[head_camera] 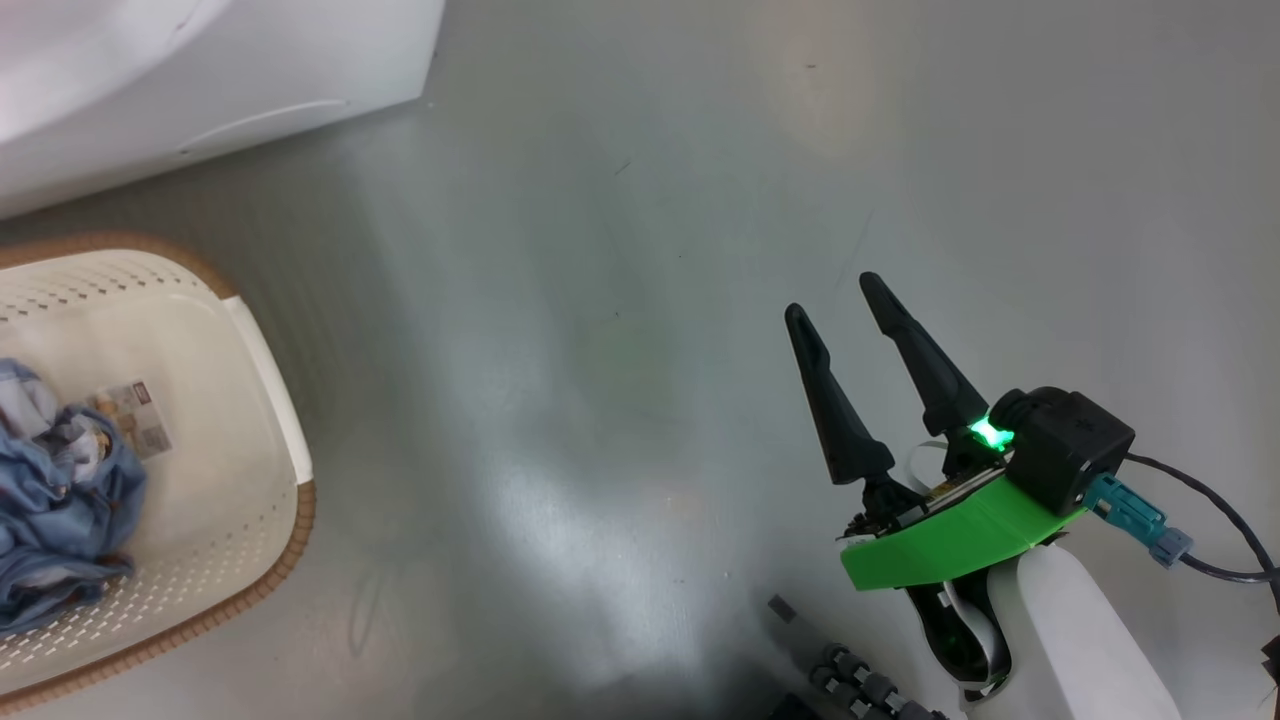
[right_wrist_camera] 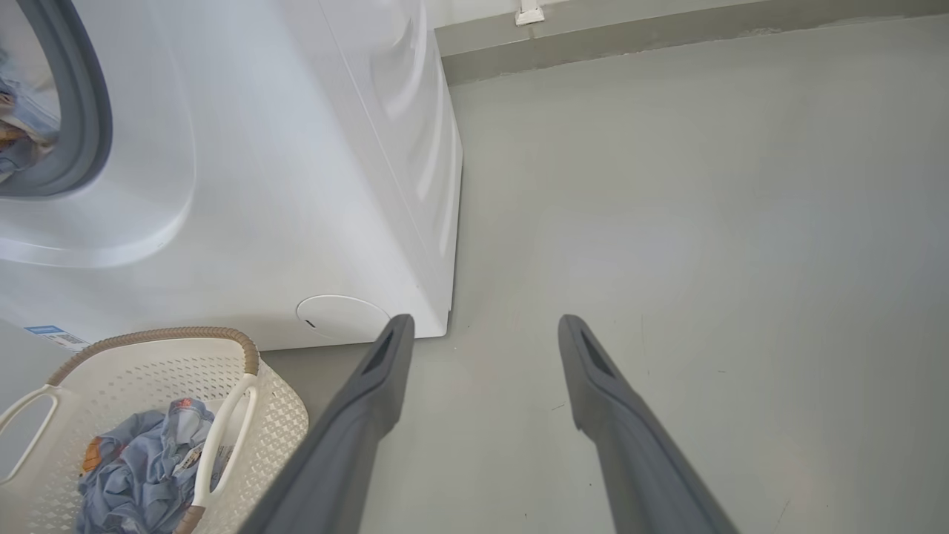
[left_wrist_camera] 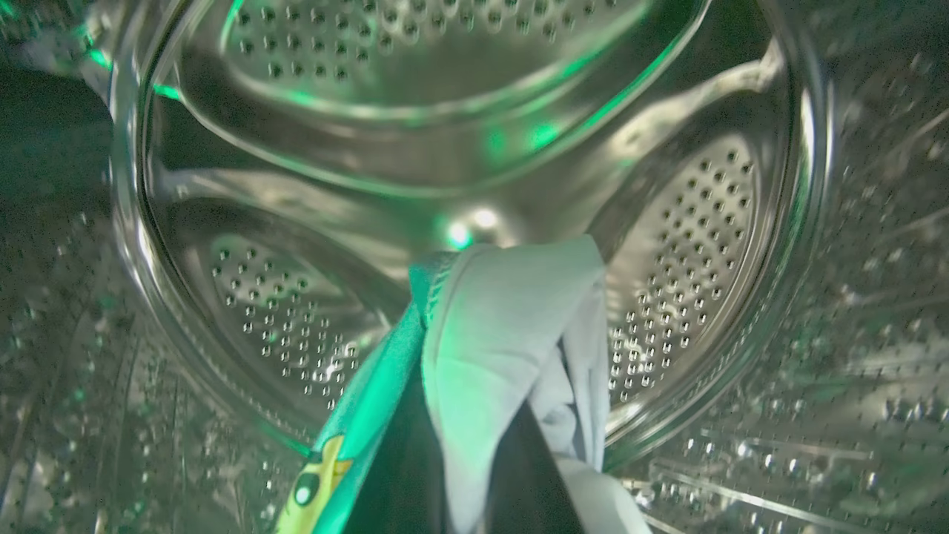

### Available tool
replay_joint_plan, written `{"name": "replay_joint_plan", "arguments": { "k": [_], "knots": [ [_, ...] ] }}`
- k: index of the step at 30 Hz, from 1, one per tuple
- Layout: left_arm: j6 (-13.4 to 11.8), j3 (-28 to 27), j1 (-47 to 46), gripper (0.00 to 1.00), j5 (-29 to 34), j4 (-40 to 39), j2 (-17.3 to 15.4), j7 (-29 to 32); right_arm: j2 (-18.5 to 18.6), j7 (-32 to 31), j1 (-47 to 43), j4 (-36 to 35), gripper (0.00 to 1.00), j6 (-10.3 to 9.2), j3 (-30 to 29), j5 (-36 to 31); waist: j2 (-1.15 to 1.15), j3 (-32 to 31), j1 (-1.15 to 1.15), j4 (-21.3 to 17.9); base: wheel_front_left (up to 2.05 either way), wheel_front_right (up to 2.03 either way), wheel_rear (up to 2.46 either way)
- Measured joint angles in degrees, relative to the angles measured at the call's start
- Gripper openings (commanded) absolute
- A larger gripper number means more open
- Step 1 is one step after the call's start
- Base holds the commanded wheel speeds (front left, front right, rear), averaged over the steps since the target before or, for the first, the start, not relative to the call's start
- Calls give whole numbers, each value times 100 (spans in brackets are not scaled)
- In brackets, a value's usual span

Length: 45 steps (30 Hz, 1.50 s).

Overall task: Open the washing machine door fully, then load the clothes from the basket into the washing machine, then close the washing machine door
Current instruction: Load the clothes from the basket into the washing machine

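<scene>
Right gripper (head_camera: 836,299) is noted in the head view at lower right, jaws spread wide and nothing held, poised over the bare grey floor (head_camera: 620,300). The basket (head_camera: 275,400) is seen at the left edge, set on the floor just before the washing machine (head_camera: 200,90), whose white lower corner is cut off at upper left. The clothes (head_camera: 60,500), a crumpled blue heap, are lodged in the basket's bottom beside a label (head_camera: 135,415).

Left wrist view: the left gripper (left_wrist_camera: 467,445) is found inside the perforated steel drum (left_wrist_camera: 667,259), clenched on the held garment (left_wrist_camera: 511,319). Pale cloth is draped over both dark fingers, with a printed figure showing at the lower left fold.

Right wrist view: the two grey fingers are held well apart above the floor. The machine's front is seen at left, with grey gasket (right_wrist_camera: 89,111), round flap (right_wrist_camera: 337,315) and blue sticker (right_wrist_camera: 44,331). The basket is placed below it, near the flap, blue fabric inside
</scene>
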<state>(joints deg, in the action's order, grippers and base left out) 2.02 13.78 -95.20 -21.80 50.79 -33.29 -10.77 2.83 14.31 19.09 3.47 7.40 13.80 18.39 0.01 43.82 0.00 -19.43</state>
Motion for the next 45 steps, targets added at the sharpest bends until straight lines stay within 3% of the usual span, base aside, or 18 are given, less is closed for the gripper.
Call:
{"name": "replay_joint_plan", "arguments": {
  "k": [4, 10, 11, 12, 22, 33, 39, 45],
  "knots": [
    [100, 9, 16, 0, -186, 675, 98, 408, 0, 0, 3, -2, 100, 0, -1, 0, 0, 37, 0, 64, 0, 0, 0],
    [187, 36, 141, 0, -319, 1050, 277, 711, 0, 0, 78, 23, 100, 0, 14, 0, 0, 63, 0, 155, 0, 0, 0],
    [187, 37, 163, 42, -327, 1077, 301, 712, 0, 0, 117, 25, 100, 0, 14, 0, 0, 61, 0, 169, 0, 0, 0],
    [187, 42, 188, 100, -337, 1105, 316, 711, 0, 0, 142, 37, 100, 0, 16, 0, 0, 52, 0, 180, 0, 0, 0],
    [288, 168, 667, 100, -411, 1214, 441, 332, 2, 0, 152, 176, 100, 0, -54, -8, 0, -228, 0, 283, 0, 0, 0],
    [266, 134, 2067, 100, -642, 932, 772, -213, 5, 0, 52, 269, 100, 0, -191, -70, 0, -720, 0, 478, 0, 0, 0],
    [37, 42, 3269, 100, -710, -45, 914, -353, 5, 0, -149, 330, 100, 0, -320, -172, 0, -1034, 0, 608, 0, 0, 0],
    [-478, -263, 4964, 100, -755, -1760, 1073, -378, 5, 0, -376, 366, 100, 0, -466, -382, 0, -1414, 0, 739, 0, 0, 0]
  ]
}}
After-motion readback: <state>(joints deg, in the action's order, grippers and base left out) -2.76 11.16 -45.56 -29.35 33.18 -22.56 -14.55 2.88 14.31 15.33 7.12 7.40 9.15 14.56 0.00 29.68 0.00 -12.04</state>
